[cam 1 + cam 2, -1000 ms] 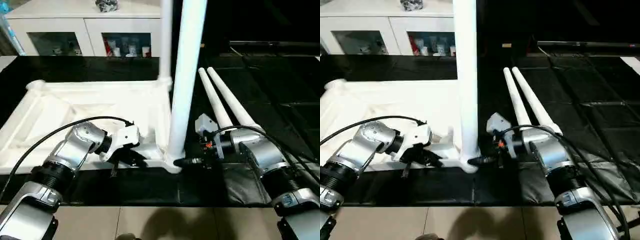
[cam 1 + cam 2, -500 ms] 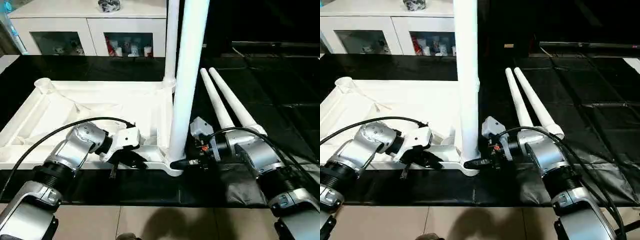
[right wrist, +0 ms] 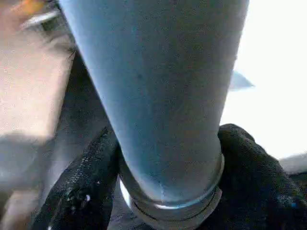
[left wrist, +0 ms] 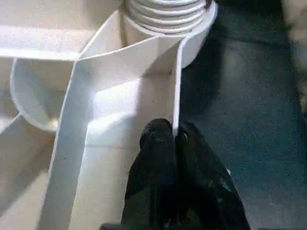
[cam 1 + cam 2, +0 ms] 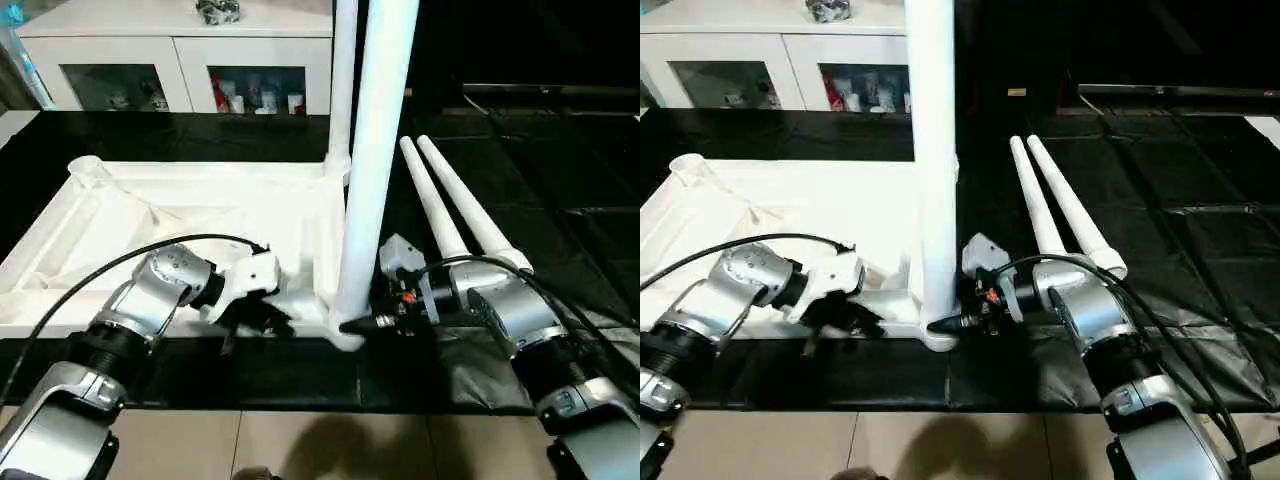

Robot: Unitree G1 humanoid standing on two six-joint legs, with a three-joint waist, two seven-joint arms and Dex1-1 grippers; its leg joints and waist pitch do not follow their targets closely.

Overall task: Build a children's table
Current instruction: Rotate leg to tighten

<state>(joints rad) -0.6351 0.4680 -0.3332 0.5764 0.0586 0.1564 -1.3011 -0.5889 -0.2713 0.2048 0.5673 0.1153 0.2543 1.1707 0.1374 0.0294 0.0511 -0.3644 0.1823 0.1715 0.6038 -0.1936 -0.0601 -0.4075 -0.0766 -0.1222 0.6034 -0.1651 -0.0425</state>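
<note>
The white tabletop lies upside down on the black mat, ribs up. One white leg stands upright in its near right corner socket, and a second leg stands in the far right corner. My right gripper is at the base of the near leg, and its black fingers press against both sides of the tube. My left gripper is shut on the thin near rim wall of the tabletop, just left of that socket. Two more legs lie side by side on the mat to the right.
A white glass-door cabinet stands behind the mat, with small items inside and on top. The far left corner socket of the tabletop stands open. Black mat stretches to the right of the lying legs. Pale floor runs along the near edge.
My right gripper's fingers have closed in around the base of the near upright leg. The left gripper has stayed on the rim. The view has shifted a little.
</note>
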